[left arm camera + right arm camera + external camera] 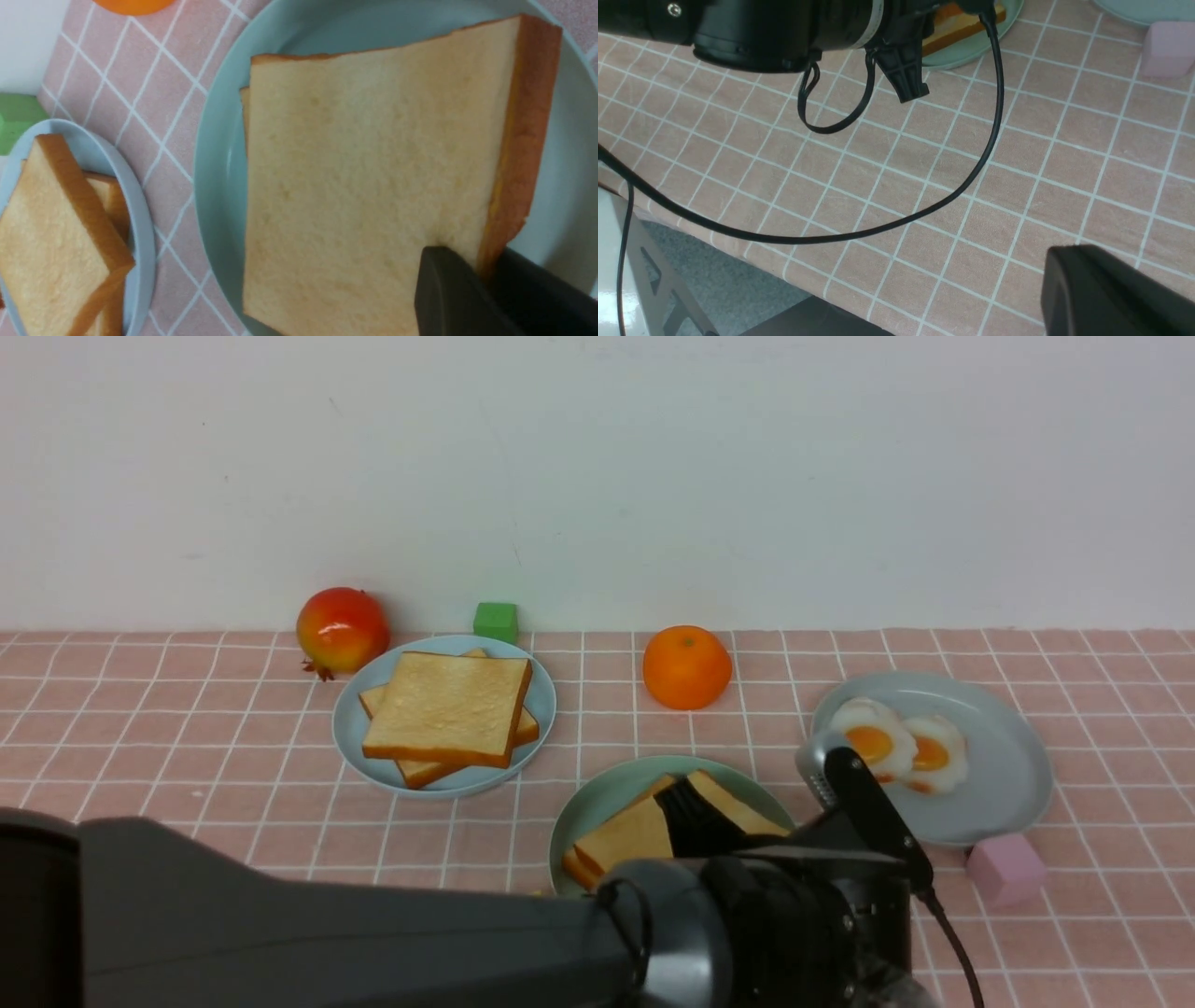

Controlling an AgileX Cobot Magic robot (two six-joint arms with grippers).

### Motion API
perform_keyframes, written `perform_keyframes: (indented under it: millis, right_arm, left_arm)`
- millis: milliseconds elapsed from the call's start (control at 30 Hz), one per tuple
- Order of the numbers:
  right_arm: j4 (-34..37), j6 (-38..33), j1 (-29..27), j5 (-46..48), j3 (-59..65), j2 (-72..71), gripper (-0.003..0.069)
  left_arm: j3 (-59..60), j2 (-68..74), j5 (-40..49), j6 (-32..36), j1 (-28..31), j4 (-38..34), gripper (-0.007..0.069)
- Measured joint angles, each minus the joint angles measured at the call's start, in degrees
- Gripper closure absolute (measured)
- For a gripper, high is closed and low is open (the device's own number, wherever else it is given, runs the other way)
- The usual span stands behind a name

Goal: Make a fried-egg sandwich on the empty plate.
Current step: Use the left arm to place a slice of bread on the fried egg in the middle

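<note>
On the tiled surface [271, 775], the green plate [217, 154] sits at twelve o'clock, my left gripper [474, 266] pinching its top toast [364, 177] by the crust, likely light, spongy; my right gripper [1073, 254] is closed.

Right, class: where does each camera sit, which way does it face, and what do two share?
Front: between the arms, facing forward over plates; left arm crosses.
Left wrist: on that wrist, facing down at toast; dark fingertips show.
Right wrist: on that wrist, facing down at tiles; left arm and dark fingertips show.
Front and right wrist share the pink block.
</note>
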Motion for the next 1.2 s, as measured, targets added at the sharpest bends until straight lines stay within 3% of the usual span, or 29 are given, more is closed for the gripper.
perform_keyframes:
  millis: [167, 400, 533, 967, 1200]
  right_arm:
    - [0.0, -0.37, 0.0, 0.0, 0.0, 0.0, 0.0646]
    - [1.5, -1.33, 0.0, 0.0, 0.0, 0.0, 0.0646]
    - [1.57, -1.33, 0.0, 0.0, 0.0, 0.0, 0.0646]
    - [1.97, -1.47, 0.0, 0.0, 0.0, 0.0, 0.0644]
    - [1.97, -1.54, 0.0, 0.0, 0.0, 0.0, 0.0644]
  left_arm:
    - [0.0, 0.0, -0.4, -0.01, 0.0, -1.43, 0.0508]
    - [0.0, 0.0, -0.66, -0.01, 0.0, -1.48, 0.0341]
    - [0.0, 0.0, -0.68, -0.01, 0.0, -1.43, 0.029]
    - [0.0, -0.63, 0.71, -2.95, 0.0, -0.53, 0.0278]
    - [-0.02, -1.4, 1.28, -3.2, 0.0, -3.84, 0.0278]
